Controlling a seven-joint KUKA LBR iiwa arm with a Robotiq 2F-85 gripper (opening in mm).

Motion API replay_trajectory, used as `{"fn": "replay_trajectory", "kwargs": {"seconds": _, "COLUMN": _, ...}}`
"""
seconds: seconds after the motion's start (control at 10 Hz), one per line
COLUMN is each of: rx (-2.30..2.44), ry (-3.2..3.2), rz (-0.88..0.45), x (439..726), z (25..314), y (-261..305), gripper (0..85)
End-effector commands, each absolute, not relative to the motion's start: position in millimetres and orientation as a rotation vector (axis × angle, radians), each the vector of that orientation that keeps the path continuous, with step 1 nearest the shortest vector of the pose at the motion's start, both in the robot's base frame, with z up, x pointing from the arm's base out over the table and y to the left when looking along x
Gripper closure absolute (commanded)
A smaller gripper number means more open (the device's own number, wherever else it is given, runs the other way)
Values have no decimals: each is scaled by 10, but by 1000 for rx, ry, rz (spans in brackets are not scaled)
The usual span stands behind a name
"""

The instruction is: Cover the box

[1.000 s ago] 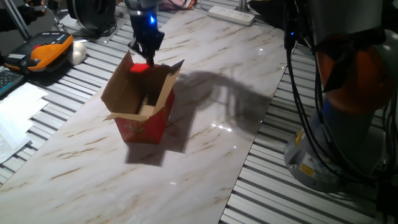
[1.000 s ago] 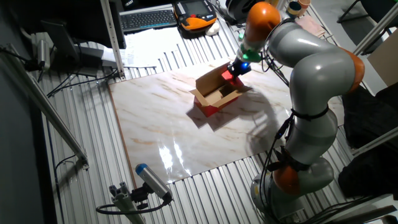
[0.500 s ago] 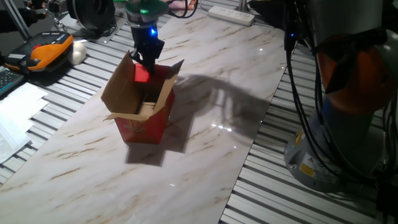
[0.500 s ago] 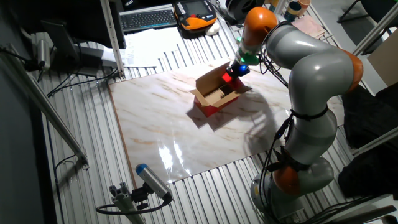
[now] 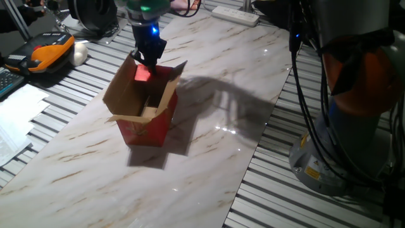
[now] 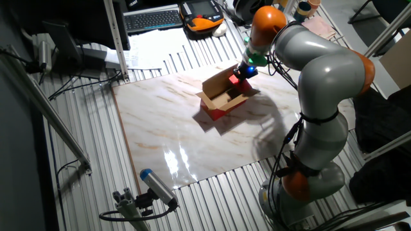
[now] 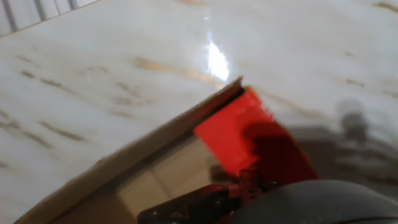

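The box (image 5: 147,120) stands open on the marble table, red outside and brown inside, with its left flap (image 5: 120,88) and right flap raised. It also shows in the other fixed view (image 6: 220,104). My gripper (image 5: 149,58) is at the box's far rim, its fingers close together, pressing on the far flap (image 5: 143,73), which tilts inward and shows its red side. In the other fixed view the gripper (image 6: 243,72) is at the box's right rim. The hand view shows the red flap (image 7: 252,140) just ahead of the dark fingers (image 7: 199,208), over the brown inside (image 7: 165,180).
An orange and black device (image 5: 49,50) and a white object (image 5: 80,53) lie on the ribbed bench at the left, with papers (image 5: 19,114) near them. A power strip (image 5: 235,14) lies at the back. The arm's base (image 5: 345,133) stands at the right.
The gripper has come down onto the far flap and pushed it inward over the opening. Over the last half second it has barely moved.
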State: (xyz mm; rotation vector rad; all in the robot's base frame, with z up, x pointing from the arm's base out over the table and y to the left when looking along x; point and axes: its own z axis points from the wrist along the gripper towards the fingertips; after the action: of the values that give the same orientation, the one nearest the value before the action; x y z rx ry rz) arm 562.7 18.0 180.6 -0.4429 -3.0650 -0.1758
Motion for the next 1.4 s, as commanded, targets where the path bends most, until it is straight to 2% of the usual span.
{"fn": "replay_trajectory", "kwargs": {"seconds": 0.0, "rx": -483, "ry": -3055, "rz": -229, "x": 5513, "z": 2051, "y": 268, "gripper": 850}}
{"fn": "replay_trajectory", "kwargs": {"seconds": 0.4, "rx": -673, "ry": -3030, "rz": -198, "x": 5047, "z": 2300, "y": 871, "gripper": 850}}
{"fn": "replay_trajectory", "kwargs": {"seconds": 0.8, "rx": -695, "ry": -3026, "rz": -157, "x": 4963, "z": 2331, "y": 1081, "gripper": 850}}
{"fn": "replay_trajectory", "kwargs": {"seconds": 0.9, "rx": -653, "ry": -3026, "rz": -202, "x": 4963, "z": 2331, "y": 1081, "gripper": 850}}
{"fn": "replay_trajectory", "kwargs": {"seconds": 1.2, "rx": -557, "ry": -2929, "rz": -467, "x": 4963, "z": 2331, "y": 1081, "gripper": 850}}
{"fn": "replay_trajectory", "kwargs": {"seconds": 1.3, "rx": -573, "ry": -2922, "rz": -461, "x": 4951, "z": 2337, "y": 1118, "gripper": 850}}
